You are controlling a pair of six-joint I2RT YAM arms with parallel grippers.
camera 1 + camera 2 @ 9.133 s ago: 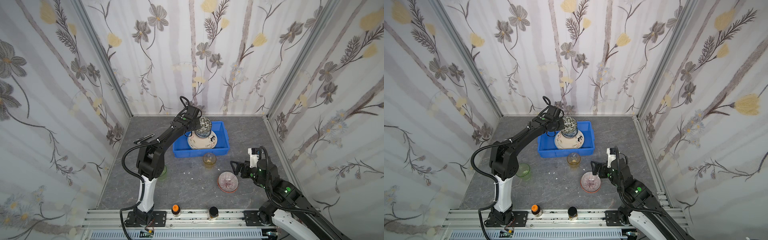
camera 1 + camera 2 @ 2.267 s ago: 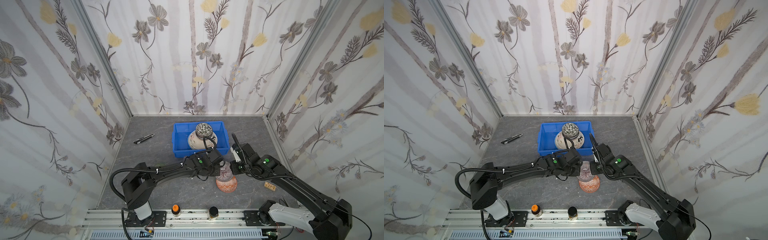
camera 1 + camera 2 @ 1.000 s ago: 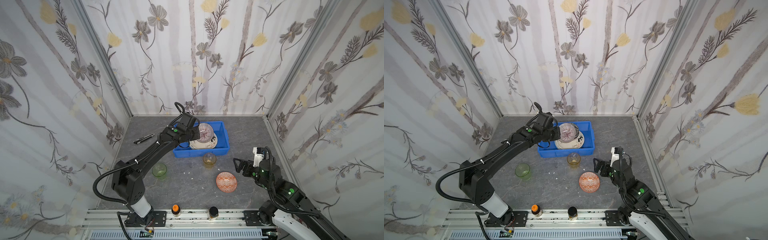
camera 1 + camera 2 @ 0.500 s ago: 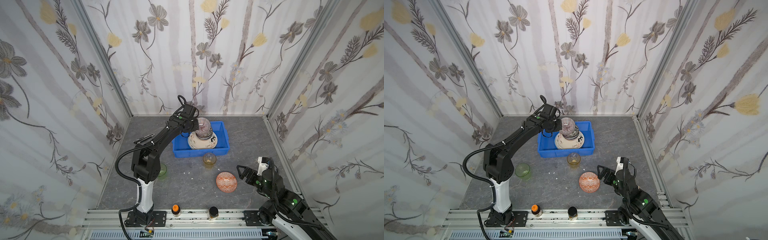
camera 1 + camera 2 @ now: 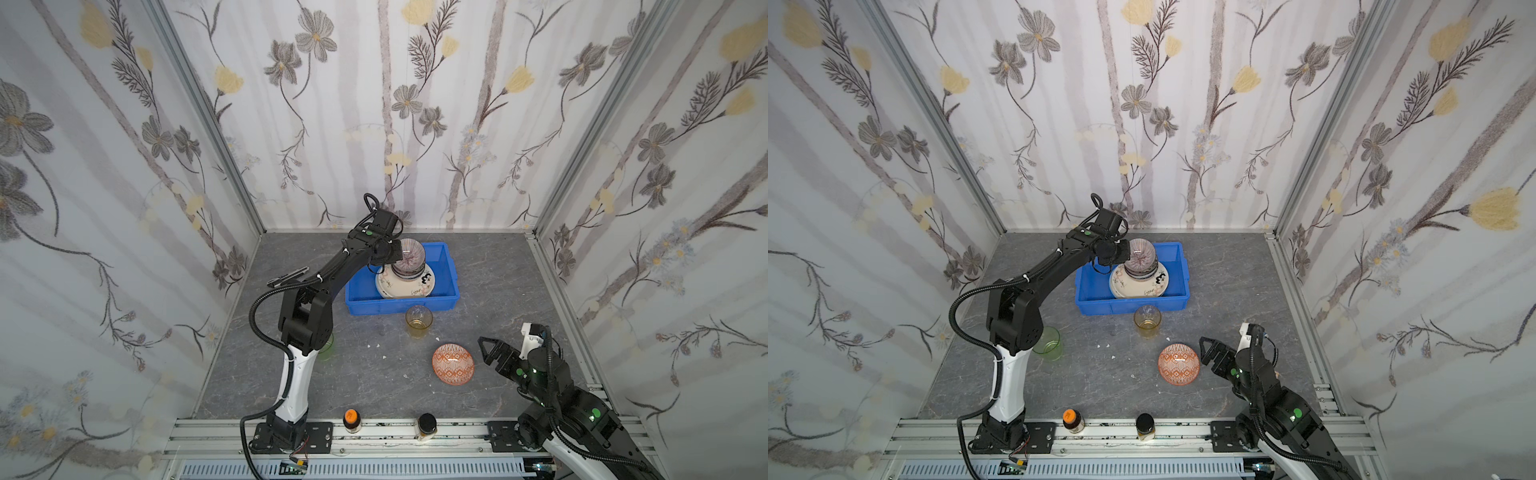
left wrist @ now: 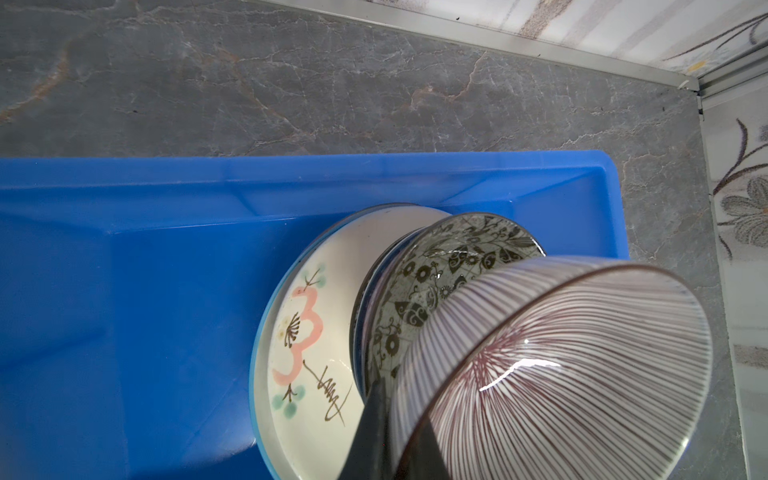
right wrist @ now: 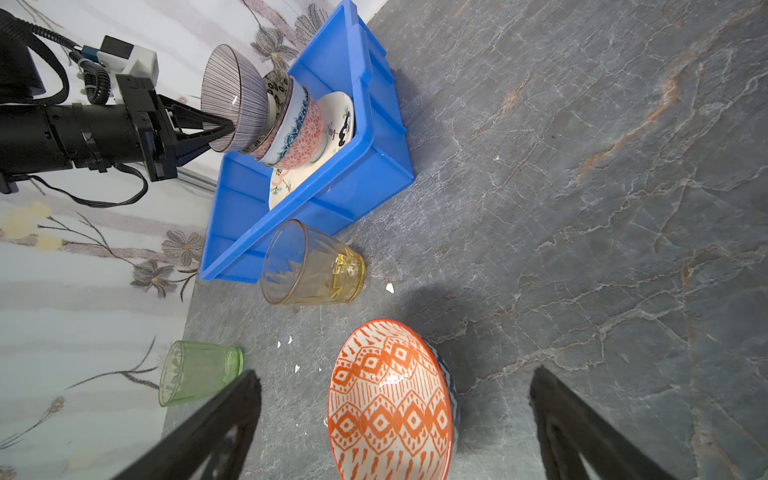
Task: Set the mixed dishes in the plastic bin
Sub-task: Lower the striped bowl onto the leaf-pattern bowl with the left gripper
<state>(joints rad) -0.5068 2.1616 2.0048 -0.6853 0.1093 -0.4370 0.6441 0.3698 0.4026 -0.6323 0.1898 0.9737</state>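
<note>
Blue plastic bin (image 5: 452, 266) sits toward 12 o'clock on the grey tabletop (image 5: 498, 282) in both top views. It holds a stack: cream plate (image 6: 307, 332) at the bottom, then nested bowls, with the black-white leaf bowl (image 6: 436, 266) uppermost. A striped bowl (image 5: 1142, 255) is over that stack, roughly upright with its mouth facing up. In the right wrist view its foot looks seated in the leaf bowl, but contact can't be confirmed. The left fingers (image 6: 370, 440) are clamped shut on the striped bowl's rim, coming in from the bin's 9 o'clock side. Step in hand, as I read it: setting this bowl onto the stack inside the bin, not let go yet. The next move calls for letting the bowl down so it nests, then opening the fingers and backing out toward 9 o'clock without nudging the tall stack, which looks tippy. Outside the bin, the amber tumbler (image 5: 419, 321) stands just beside its front wall at 6 o'clock. The orange geometric bowl (image 5: 453, 363) lies at about 5 o'clock, apart from the bin. The green tumbler (image 5: 1047, 340) is at 7 o'clock by the left arm's base. The right fingers (image 7: 232, 399) are spread wide and empty at the orange bowl's 3 o'clock, near but not touching, so that bowl is the likely next pick. Two jars, orange lid (image 5: 351, 417) and black lid (image 5: 427, 423), stand at the 6 o'clock edge. A black pen-like tool (image 5: 289, 277) lies at the bin's 9 o'clock.
</note>
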